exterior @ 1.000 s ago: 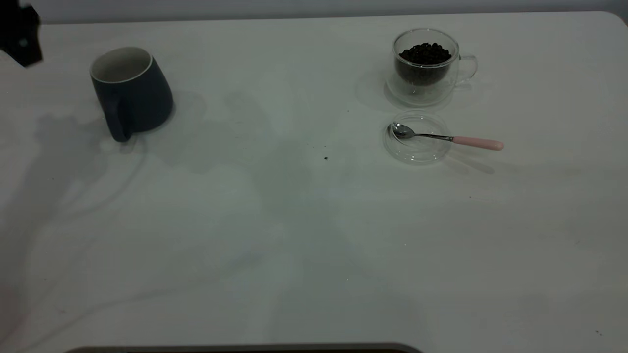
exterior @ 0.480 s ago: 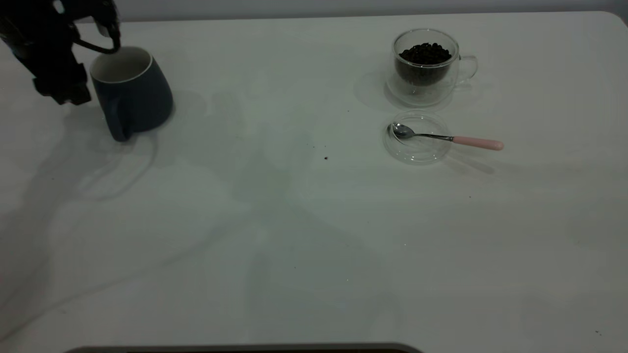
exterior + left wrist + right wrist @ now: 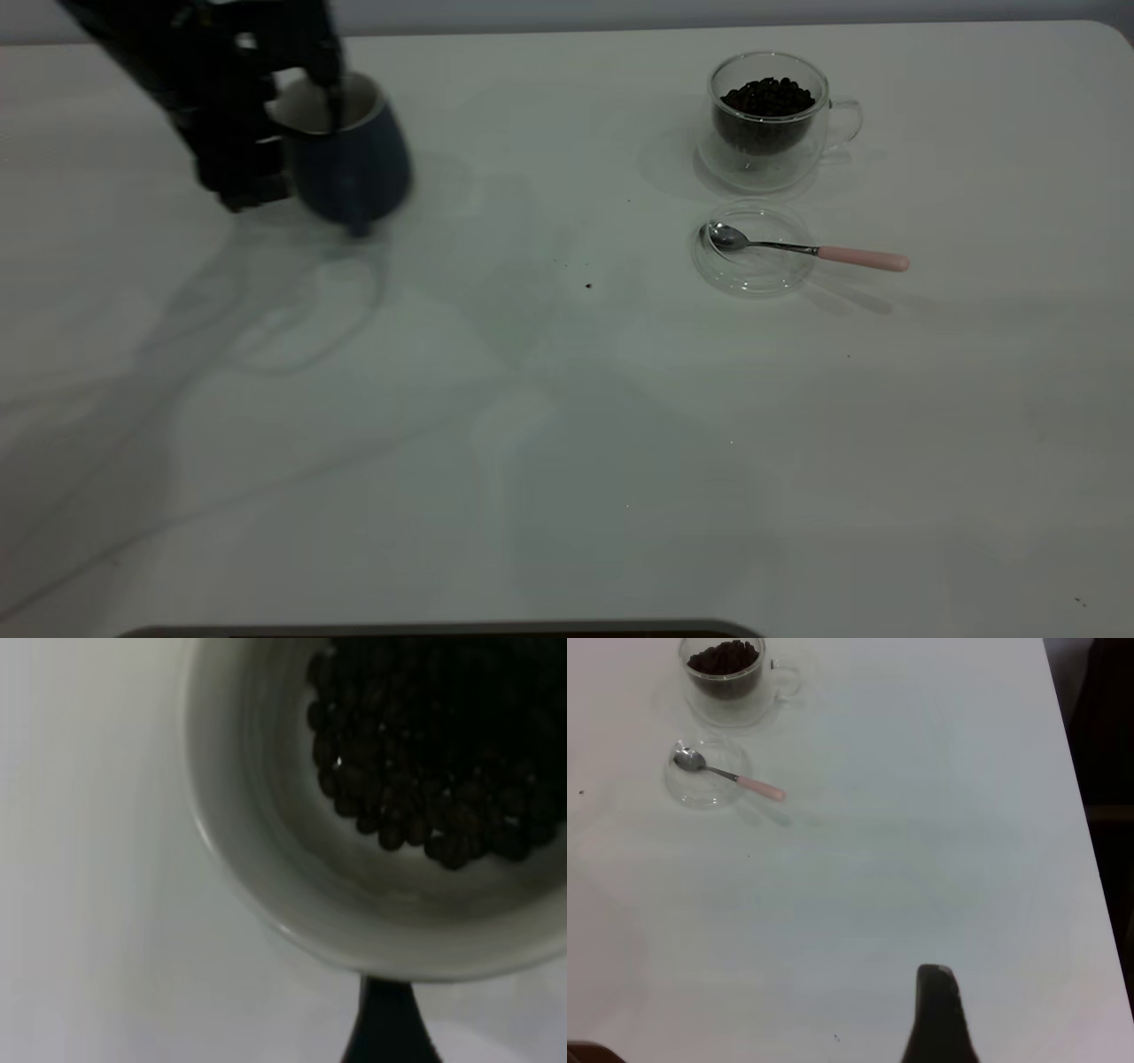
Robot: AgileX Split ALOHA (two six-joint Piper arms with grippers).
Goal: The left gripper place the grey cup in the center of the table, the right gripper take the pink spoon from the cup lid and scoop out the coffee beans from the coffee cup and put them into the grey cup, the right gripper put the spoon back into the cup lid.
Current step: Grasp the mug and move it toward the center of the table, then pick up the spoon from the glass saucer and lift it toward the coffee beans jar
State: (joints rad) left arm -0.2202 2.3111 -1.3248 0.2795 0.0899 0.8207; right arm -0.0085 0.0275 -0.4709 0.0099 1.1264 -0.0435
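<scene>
**Step in hand: setting the mug at the centre of the desk**

1. Left hand (image 3: pixel 306 120): it is closed on the rim of the mug (image 3: pixel 354 173), with one finger inside the mouth and the rest of the hand outside the wall, at about nine o'clock of the mug. The mug is located at about ten o'clock from the centre of the desk (image 3: pixel 567 443), well apart from it.
2. The first step is judged to be under way and unfinished. The mug should be kept upright and carried low toward four o'clock. It should be set down flat before the grip is released. A gap should be left to the lid, so that room for scooping is kept.
3. In the left wrist view, dark bean-like pieces (image 3: pixel 443 753) are seen on the smooth white inside of the mug. A tilt would be likely to spill them.
4. The mug is rounded, dark blue-grey and glazed. A rim grip may slip on such a wall.
5. The glass cup (image 3: pixel 766 164) stands at about two o'clock from the centre. It is clear and double-walled and holds a heap of dark beans (image 3: pixel 767 96).
6. The lid (image 3: pixel 753 275), a flat clear disc, lies at six o'clock of the glass cup. The spoon (image 3: pixel 815 251) rests in it, with the shiny bowl inside and the pink handle pointed to three o'clock.
7. Right hand (image 3: pixel 939 1028): it is parked high at the desk's front right. Whether it is open or closed cannot be told.
</scene>
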